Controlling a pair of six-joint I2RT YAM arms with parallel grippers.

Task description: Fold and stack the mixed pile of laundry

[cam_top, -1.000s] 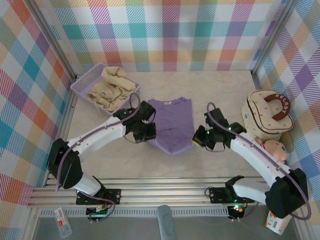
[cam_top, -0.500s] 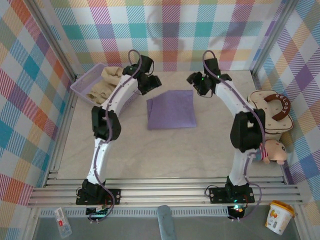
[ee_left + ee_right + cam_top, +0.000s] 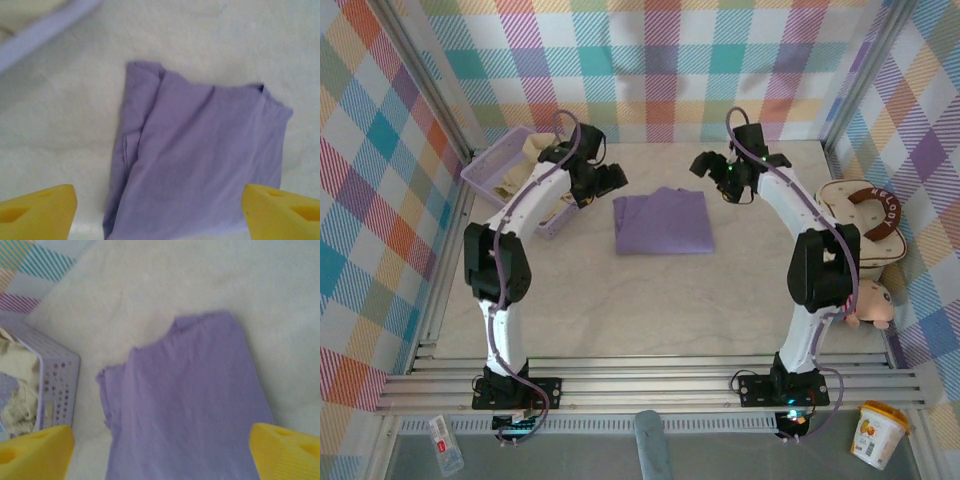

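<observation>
Both arms stretch far forward over the counter [image 3: 570, 290], with their forearms angled inward toward each other. The left claw [image 3: 607, 180] and right claw [image 3: 704, 164] hang above the surface, each spread wide with nothing between its yellow fingertips [image 3: 37, 210]. The folded lavender T-shirt [image 3: 662, 222] lies flat below and between them. The cream shirt [image 3: 508, 183] sits in the basket [image 3: 485, 152], on the left claw's outer side.

The T-shirt [image 3: 663, 222] is a solid lavender-purple, on a pale cream, faintly marbled table [image 3: 620, 300]. At ten o'clock, a lavender mesh basket [image 3: 485, 153] holds a cream-beige shirt [image 3: 532, 149]. At three o'clock is a cream bag [image 3: 835, 235] with a brown handle [image 3: 880, 203]. The walls [image 3: 650, 60] are pastel plaid in teal, orange, purple, yellow and white.
</observation>
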